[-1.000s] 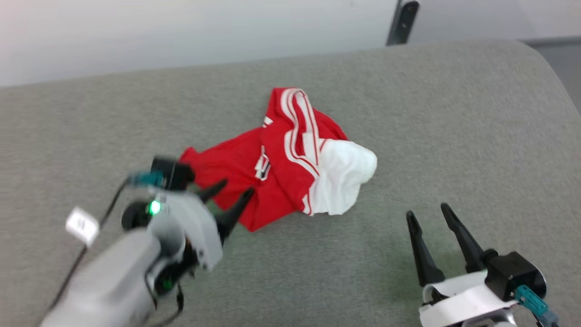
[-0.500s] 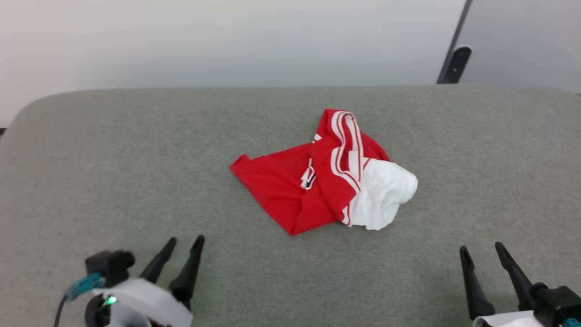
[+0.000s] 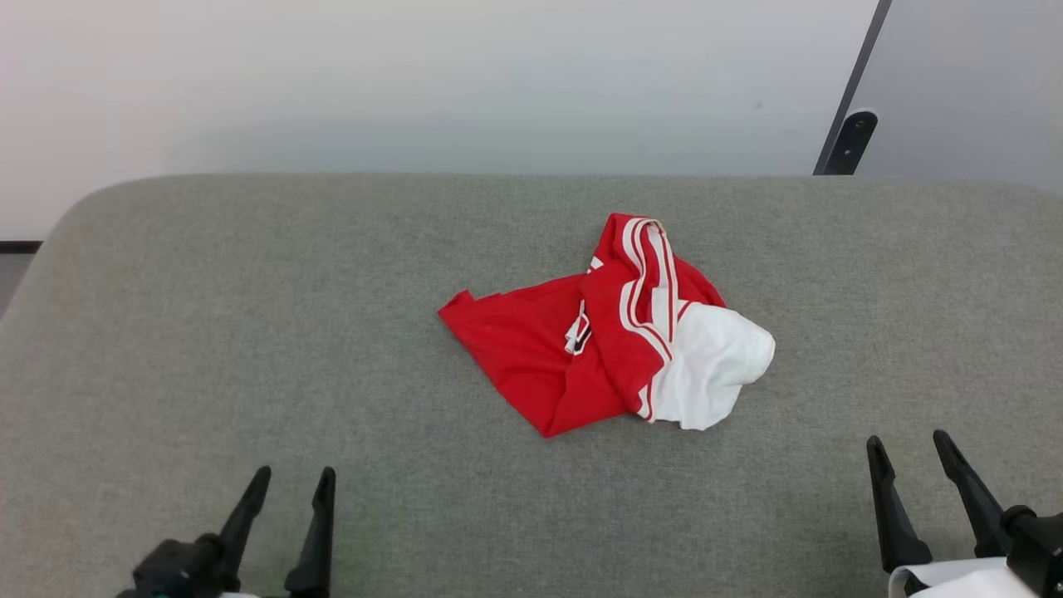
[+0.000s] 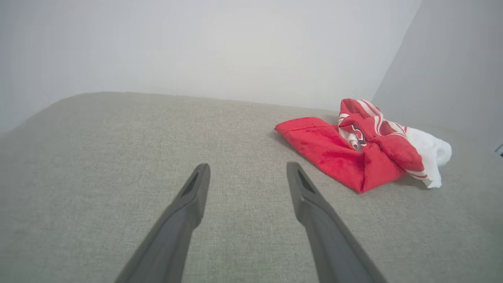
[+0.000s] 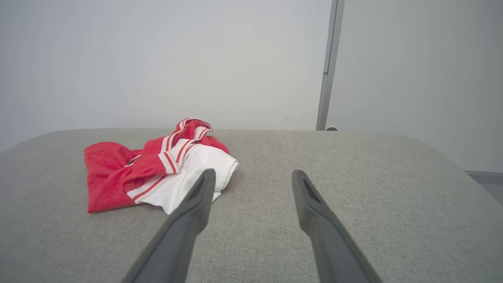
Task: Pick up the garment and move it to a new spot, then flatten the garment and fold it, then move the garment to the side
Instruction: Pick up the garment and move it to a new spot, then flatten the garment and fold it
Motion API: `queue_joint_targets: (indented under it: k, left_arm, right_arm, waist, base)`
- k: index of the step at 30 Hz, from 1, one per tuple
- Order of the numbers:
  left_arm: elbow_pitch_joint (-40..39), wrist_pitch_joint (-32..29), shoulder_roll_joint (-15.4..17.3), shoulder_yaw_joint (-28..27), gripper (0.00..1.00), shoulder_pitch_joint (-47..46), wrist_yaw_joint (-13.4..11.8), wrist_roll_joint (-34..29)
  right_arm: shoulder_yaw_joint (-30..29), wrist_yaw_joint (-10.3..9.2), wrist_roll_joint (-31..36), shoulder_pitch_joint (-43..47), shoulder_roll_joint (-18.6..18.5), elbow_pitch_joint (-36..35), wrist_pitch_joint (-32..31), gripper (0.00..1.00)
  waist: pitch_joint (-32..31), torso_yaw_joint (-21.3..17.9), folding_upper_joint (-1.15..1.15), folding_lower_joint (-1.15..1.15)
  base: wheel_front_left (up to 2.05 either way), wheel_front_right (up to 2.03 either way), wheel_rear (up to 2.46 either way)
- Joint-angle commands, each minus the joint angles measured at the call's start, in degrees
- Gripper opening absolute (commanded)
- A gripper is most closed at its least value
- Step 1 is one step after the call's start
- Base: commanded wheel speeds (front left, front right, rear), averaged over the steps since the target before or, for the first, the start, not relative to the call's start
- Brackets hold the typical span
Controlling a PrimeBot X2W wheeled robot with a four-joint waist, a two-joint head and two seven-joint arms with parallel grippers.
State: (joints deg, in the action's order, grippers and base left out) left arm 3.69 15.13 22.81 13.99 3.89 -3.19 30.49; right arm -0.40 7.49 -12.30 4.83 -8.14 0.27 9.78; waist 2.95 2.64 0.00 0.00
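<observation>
Red garment (image 3: 540,357) — crumpled, untouched

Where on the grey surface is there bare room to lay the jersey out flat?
The widest bare patch runs from the garment to the left edge of the grey surface, ahead of the left gripper. A narrower strip lies between garment and right gripper. The only crowding is the crumpled garment, middle-right.
</observation>
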Motion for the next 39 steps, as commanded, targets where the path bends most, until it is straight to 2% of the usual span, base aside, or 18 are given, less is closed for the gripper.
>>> queue_joint_targets:
  k: [1, 5, 12, 22, 31, 35, 39]
  left_arm:
    - [-0.48, 0.02, -0.35, -0.77, 1.0, 0.37, -0.04, -1.9]
    - [-1.89, 0.02, -2.34, -2.67, 1.0, 1.37, 0.28, -9.68]
    - [-2.87, 0.02, -6.19, -5.75, 1.0, 4.04, 1.85, -15.49]
    - [-1.89, 0.02, -10.22, -9.02, 1.0, 5.44, 5.18, -18.45]
    - [-1.93, 0.02, -12.67, -10.79, 1.0, 5.3, 7.0, -20.05]
    - [-1.86, 0.02, -13.84, -11.16, 1.0, 5.05, 7.59, -20.61]
    - [-1.83, 0.02, -14.98, -11.11, 1.0, 3.72, 8.23, -20.95]
  right_arm:
    - [-0.01, 0.0, -0.38, -0.68, -0.07, -0.34, -0.16, 1.0]
    - [-0.3, 0.0, -0.64, -0.82, 0.0, -1.23, -0.19, 1.0]
    - [-0.5, 0.0, -0.85, 0.65, 0.67, -1.19, -0.64, 1.0]
    - [-0.17, 0.0, -0.23, 0.97, 0.93, -0.54, -0.34, 1.0]
    - [0.13, 0.0, -0.47, 0.45, 0.94, 0.02, -0.87, 1.0]
    - [1.27, 0.0, -0.1, -1.05, -0.13, 1.24, -3.54, 1.0]
    - [3.38, 0.0, 0.14, -4.85, -2.28, 2.67, -9.98, 1.0]
  waist:
    - [-0.07, -0.04, 0.0, 0.0]
    - [-0.4, -0.2, 0.0, 0.0]
    - [-0.75, -0.46, 0.0, 0.0]
    - [-0.53, -0.17, 0.0, 0.0]
    - [-0.05, 0.14, 0.0, 0.0]
    - [0.7, 0.68, 0.0, 0.0]
    - [2.22, 1.9, 0.0, 0.0]
  base:
    - [0.0, 0.0, 0.0]
    - [0.0, 0.0, 0.0]
    - [0.0, 0.0, 0.0]
    - [0.0, 0.0, 0.0]
    - [0.0, 0.0, 0.0]
    - [0.0, 0.0, 0.0]
    - [0.0, 0.0, 0.0]
